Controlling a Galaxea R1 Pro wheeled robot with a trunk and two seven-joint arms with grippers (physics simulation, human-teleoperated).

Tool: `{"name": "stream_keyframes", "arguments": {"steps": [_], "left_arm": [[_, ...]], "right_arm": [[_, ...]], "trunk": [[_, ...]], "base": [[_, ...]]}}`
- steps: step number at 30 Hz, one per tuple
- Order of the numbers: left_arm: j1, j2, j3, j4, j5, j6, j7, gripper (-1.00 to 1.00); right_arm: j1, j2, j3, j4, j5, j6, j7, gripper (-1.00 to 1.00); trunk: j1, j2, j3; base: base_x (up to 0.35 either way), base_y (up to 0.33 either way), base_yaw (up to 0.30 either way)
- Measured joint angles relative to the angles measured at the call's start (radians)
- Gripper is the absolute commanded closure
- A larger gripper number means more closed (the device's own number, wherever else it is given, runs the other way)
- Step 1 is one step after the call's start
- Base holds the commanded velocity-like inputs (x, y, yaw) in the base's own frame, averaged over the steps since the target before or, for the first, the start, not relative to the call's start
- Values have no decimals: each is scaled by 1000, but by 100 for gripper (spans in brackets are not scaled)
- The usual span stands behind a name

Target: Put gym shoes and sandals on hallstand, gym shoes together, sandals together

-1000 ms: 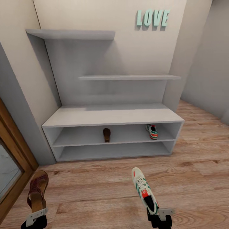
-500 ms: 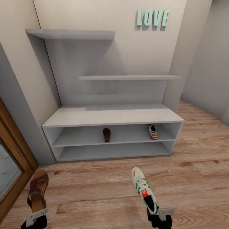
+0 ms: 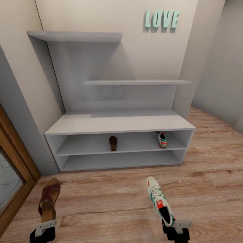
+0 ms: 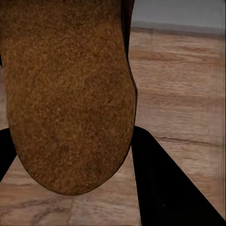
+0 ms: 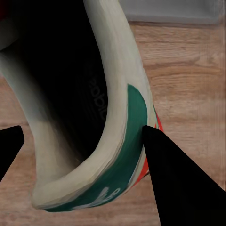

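Standing at the far left, a wooden door frame [image 3: 13, 168] borders the floor [image 3: 108, 202]. Beside it the left gripper [image 3: 44, 231] clamps a brown sandal [image 3: 49, 199] by the heel, toe toward the rack [image 3: 118, 135]. On the pale-grey rack's upper shelf rest a second sandal [image 3: 113, 142] mid-shelf and a sneaker [image 3: 161, 139] well right of it. Above, teal LOVE letters [image 3: 162, 19] hang on the wall. The right gripper [image 3: 175, 231] pinches the other white, green-striped sneaker [image 3: 159, 200] at its heel.
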Motion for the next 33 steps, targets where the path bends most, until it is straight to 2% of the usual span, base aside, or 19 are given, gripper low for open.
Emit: {"name": "stream_keyframes", "arguments": {"steps": [3,5,6,8,10,11,12,13,14,15,16,17,18,19,23,26,27,29,33], "left_arm": [[-6,0,-48,1,-11,6,2,100],[-12,0,-85,-9,-25,24,3,100],[-17,0,-89,-10,-27,33,4,100],[-35,0,-99,-14,-33,66,4,100],[-64,1,-105,-16,-41,120,2,100],[-71,1,-106,-16,-42,135,1,100],[-93,0,-109,-17,-46,172,-2,100],[-110,-1,-109,-17,-50,193,-4,100],[-118,-1,-109,-17,-53,203,-4,100],[-136,-2,-110,-18,-56,217,-6,100],[-162,-8,-112,-17,-64,239,-6,100],[-209,-25,-115,-14,-77,305,-7,100],[-221,-28,-110,-18,-77,320,-7,100],[-237,-34,-111,-17,-78,343,-7,100],[-301,-49,-119,-16,-82,400,-6,100],[-356,-54,-173,-15,-84,456,-3,100],[-374,-54,-194,-15,-84,479,0,100],[-429,-55,-224,-15,-82,537,4,100],[-488,-61,-242,-12,-82,610,8,100]], "right_arm": [[0,-62,-44,0,-63,2,1,100],[0,-125,-148,0,-163,0,3,100],[0,-138,-145,0,-166,2,6,100],[0,-175,-184,0,-200,1,6,100],[0,-219,-201,0,-217,2,4,100],[0,-230,-202,0,-219,3,4,100],[0,-261,-204,-1,-228,4,2,100],[0,-285,-246,0,-259,2,1,100],[0,-295,-248,0,-263,4,3,100],[0,-312,-271,0,-284,5,2,100],[0,-338,-328,1,-328,5,2,100],[0,-386,-393,1,-373,13,3,100],[0,-405,-422,2,-388,14,1,100],[0,-423,-417,2,-382,23,2,100],[0,-478,-504,3,-419,51,-3,100],[0,-528,-566,5,-426,98,-5,100],[0,-545,-577,10,-427,119,-6,100],[1,-594,-594,45,-461,164,-6,100],[1,-633,-588,71,-493,200,-4,100]], "trunk": [[0,0,0],[0,0,0],[0,0,0],[0,0,0],[0,0,0],[0,0,0],[0,0,0],[0,0,0],[0,0,0],[0,0,0],[0,0,0],[0,0,0],[0,0,0],[0,0,0],[0,0,0],[0,0,0],[0,0,0],[0,0,0],[0,0,0]], "base": [[0,0,0],[0,0,0],[0,0,0],[0,0,0],[0,0,0],[0,0,0],[0,0,0],[0,0,0],[0,0,0],[0,0,0],[0,0,0],[0,0,0],[0,0,0],[0,0,0],[0,0,0],[0,0,0],[0,0,0],[0,0,0],[0,0,0]]}}
